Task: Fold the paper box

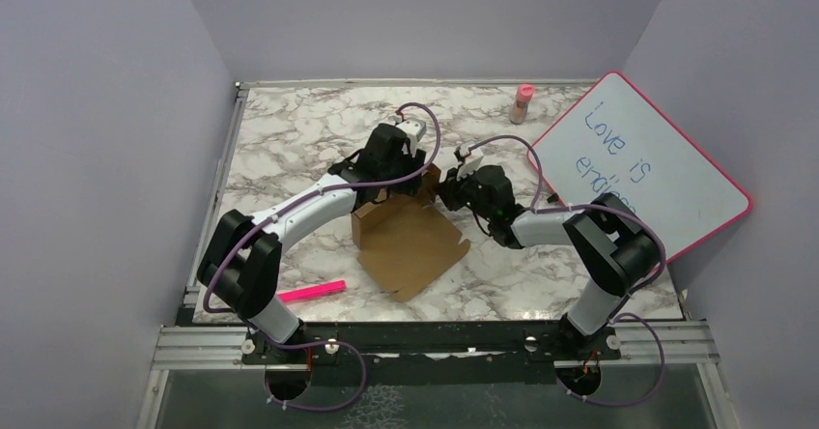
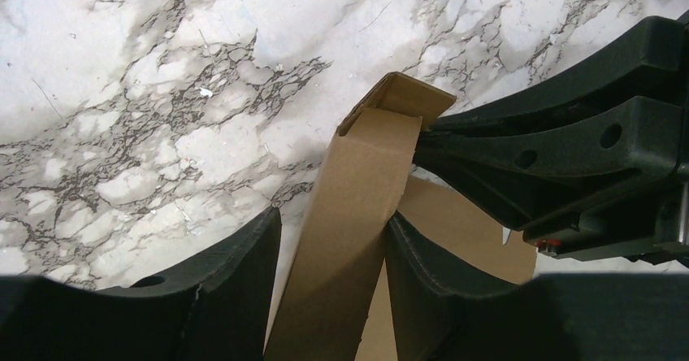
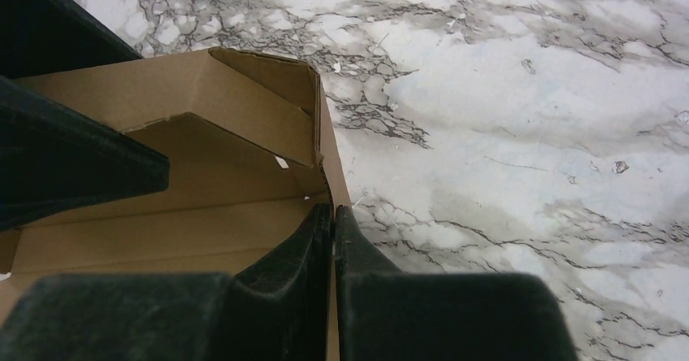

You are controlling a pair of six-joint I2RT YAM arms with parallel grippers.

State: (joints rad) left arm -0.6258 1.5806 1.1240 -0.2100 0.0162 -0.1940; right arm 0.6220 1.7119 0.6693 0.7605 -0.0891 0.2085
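The paper box (image 1: 406, 241) is plain brown cardboard, lying partly folded at the table's middle with its far walls raised. My left gripper (image 1: 388, 173) straddles one upright wall (image 2: 366, 158) in the left wrist view; the jaws (image 2: 333, 215) are open, the right finger touches the wall, and the left finger stands apart from it. My right gripper (image 1: 452, 192) is shut on the thin edge of the box's right wall (image 3: 187, 109), its fingertips (image 3: 333, 208) pinched together at a corner. The right gripper's black body (image 2: 569, 158) shows just beyond the wall.
A pink marker (image 1: 311, 291) lies near the front left. A pink-framed whiteboard (image 1: 642, 173) leans at the right. A small pink-capped bottle (image 1: 522, 102) stands at the back. Grey walls enclose the marble table (image 1: 290, 129).
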